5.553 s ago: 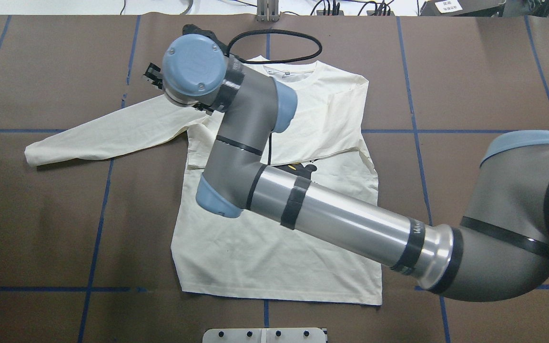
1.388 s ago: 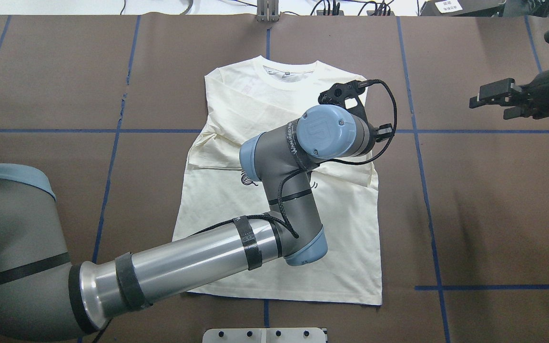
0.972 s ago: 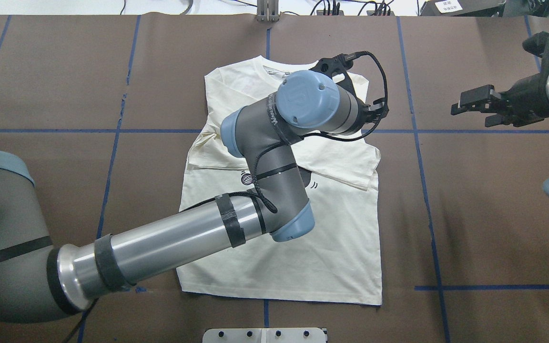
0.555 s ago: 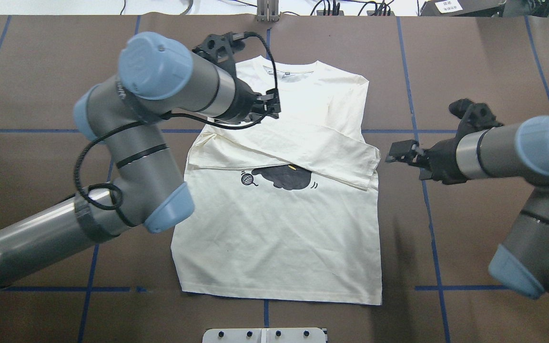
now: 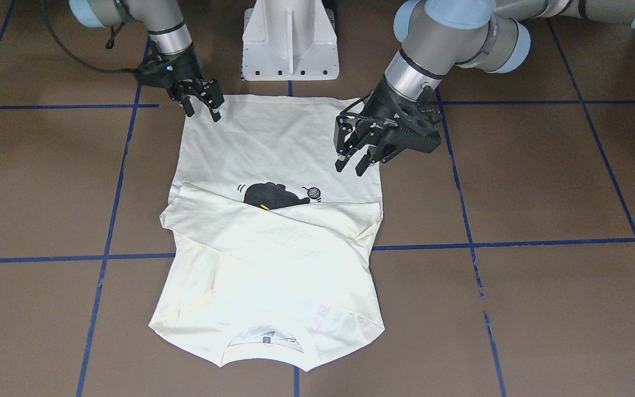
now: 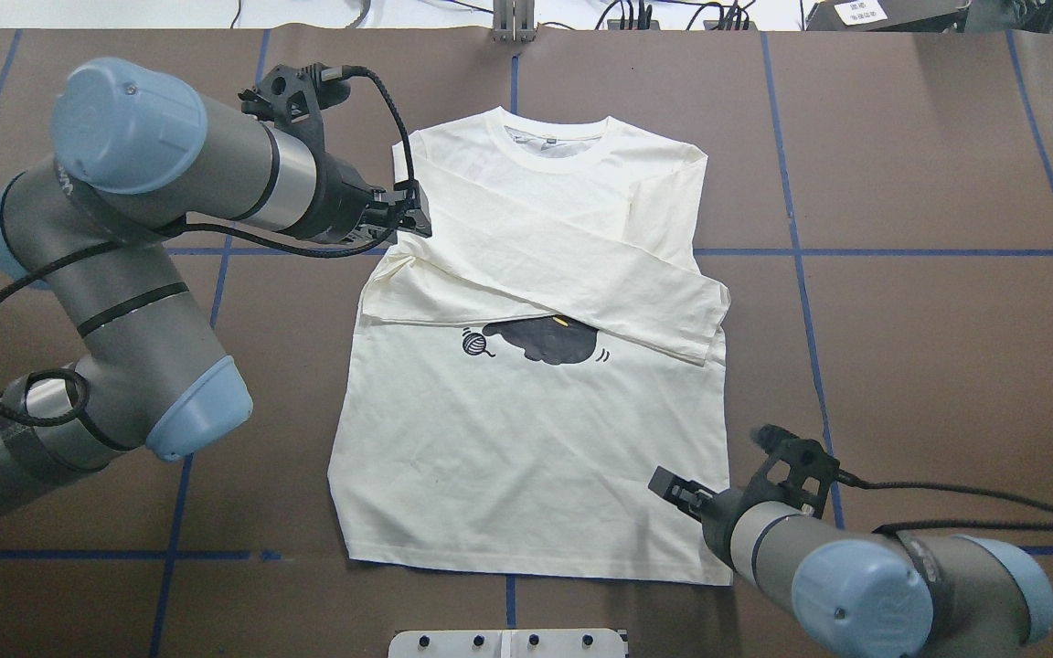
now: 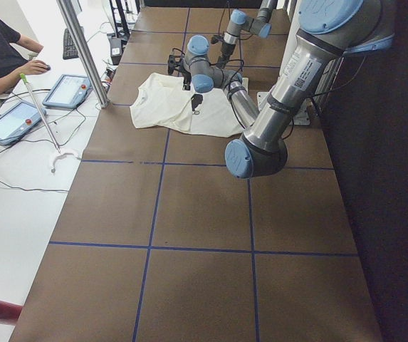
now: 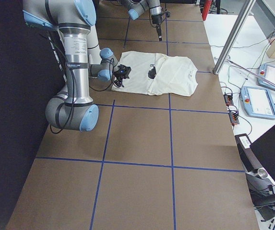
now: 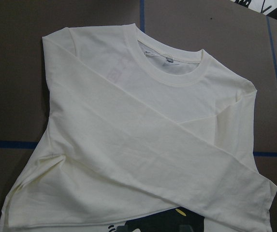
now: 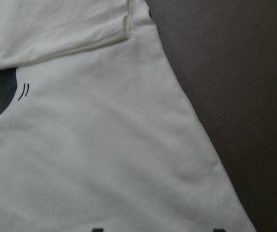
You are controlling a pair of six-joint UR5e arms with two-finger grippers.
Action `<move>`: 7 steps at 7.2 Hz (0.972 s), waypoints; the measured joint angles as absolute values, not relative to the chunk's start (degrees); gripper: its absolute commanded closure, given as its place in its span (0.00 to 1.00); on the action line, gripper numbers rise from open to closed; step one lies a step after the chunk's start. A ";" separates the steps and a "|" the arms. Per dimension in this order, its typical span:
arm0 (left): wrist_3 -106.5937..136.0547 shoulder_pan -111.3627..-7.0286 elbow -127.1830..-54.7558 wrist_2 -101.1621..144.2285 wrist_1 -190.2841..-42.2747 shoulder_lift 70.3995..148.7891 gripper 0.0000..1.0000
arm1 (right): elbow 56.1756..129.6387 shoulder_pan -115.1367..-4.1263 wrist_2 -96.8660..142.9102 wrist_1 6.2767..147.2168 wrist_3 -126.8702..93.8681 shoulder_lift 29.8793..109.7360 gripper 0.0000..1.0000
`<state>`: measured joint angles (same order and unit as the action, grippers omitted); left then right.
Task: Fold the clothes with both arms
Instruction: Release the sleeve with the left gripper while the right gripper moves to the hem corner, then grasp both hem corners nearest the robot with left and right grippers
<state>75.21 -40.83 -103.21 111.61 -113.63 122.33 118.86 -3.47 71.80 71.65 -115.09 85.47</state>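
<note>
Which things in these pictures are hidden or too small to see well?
Cat print: upper part hidden under the folded sleeve, overhead view.
Collar label: too small to read, left wrist view.
Left tool: outside its own wrist view's edge.

You are looking at the T-shirt [image 6: 536, 457], which is showing as soft, matt cream cloth, finely creased, with its collar [image 9: 169, 77] ribbed. The table [image 6: 929, 366] is wearing a matt brown, paper-like cover crossed by blue tape lines [image 6: 801, 274]. The left arm [image 6: 124, 302] and right arm [image 6: 865, 585] are showing matt grey shells, shiny bare-metal tubes and smooth light-blue caps. The left end effector [image 5: 349, 167] and right end effector [image 5: 203, 114] are reading matt black.
</note>
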 measured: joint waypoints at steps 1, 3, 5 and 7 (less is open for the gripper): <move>75.40 -40.84 -103.19 111.62 -113.64 122.20 0.47 | 119.88 -0.27 68.84 75.89 -117.69 85.43 0.26; 75.64 -40.71 -103.06 111.62 -113.70 122.10 0.46 | 121.40 2.16 67.60 83.53 -119.30 85.41 0.27; 75.74 -40.63 -102.92 111.62 -113.78 122.05 0.45 | 123.10 3.08 68.53 88.99 -119.72 85.51 0.35; 75.74 -40.57 -102.65 111.62 -113.81 122.00 0.45 | 122.52 4.04 69.10 90.60 -120.23 85.60 0.76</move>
<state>75.74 -40.57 -102.65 111.62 -113.81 122.00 122.52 4.04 69.10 90.60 -120.23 85.60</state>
